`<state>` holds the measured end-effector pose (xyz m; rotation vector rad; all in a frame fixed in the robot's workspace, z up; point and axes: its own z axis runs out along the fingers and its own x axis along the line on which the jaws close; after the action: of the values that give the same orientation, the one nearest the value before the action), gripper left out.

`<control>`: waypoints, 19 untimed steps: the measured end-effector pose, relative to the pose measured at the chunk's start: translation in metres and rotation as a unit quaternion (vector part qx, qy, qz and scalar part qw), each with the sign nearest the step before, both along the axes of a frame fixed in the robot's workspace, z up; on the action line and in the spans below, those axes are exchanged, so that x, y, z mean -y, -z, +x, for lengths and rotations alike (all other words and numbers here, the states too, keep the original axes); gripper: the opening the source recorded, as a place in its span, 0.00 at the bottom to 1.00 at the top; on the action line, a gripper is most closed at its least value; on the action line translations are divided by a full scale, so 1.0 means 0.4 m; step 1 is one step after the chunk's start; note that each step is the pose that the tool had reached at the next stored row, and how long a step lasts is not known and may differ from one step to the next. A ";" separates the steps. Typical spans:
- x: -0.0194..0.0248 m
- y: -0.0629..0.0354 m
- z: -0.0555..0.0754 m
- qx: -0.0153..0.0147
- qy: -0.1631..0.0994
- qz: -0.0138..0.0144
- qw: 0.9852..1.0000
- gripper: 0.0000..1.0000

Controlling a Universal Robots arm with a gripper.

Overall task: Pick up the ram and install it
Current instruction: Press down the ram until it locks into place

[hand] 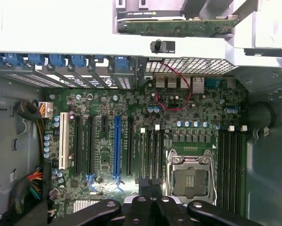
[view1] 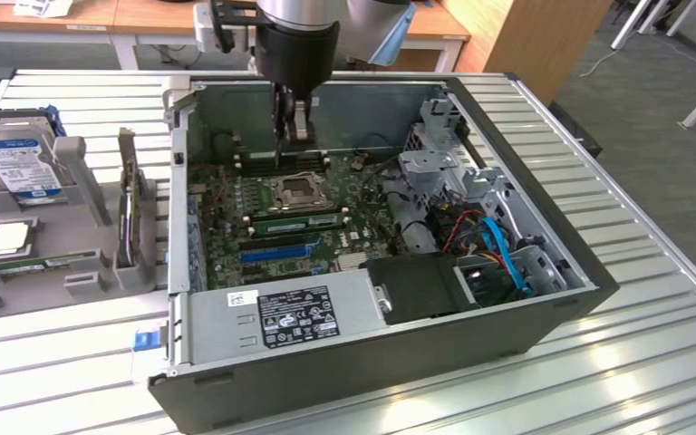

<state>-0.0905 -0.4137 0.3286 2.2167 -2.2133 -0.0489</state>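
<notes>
One ram stick (view1: 296, 220) already lies seated in a motherboard slot just below the empty processor socket (view1: 298, 191), while the gripper (view1: 294, 127), jaws shut and apparently empty, hangs inside the open computer case (view1: 493, 136), positioned for pressing.

— what colours do you see past my black gripper (hand: 152, 207)?
— a green motherboard (hand: 145, 136) with one blue slot (hand: 116, 148) and a white slot (hand: 63, 146) — red wires (hand: 176, 84) looping, and a blue-labelled hard drive (view1: 12, 161).
</notes>
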 end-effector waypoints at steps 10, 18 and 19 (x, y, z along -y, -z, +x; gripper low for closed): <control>0.000 -0.019 0.000 0.000 0.000 0.000 1.000 0.10; 0.000 -0.024 0.000 0.000 0.000 0.000 1.000 0.10; 0.000 -0.024 0.000 0.000 0.000 0.000 1.000 0.10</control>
<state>-0.0905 -0.4137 0.3382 2.2168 -2.2133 -0.0490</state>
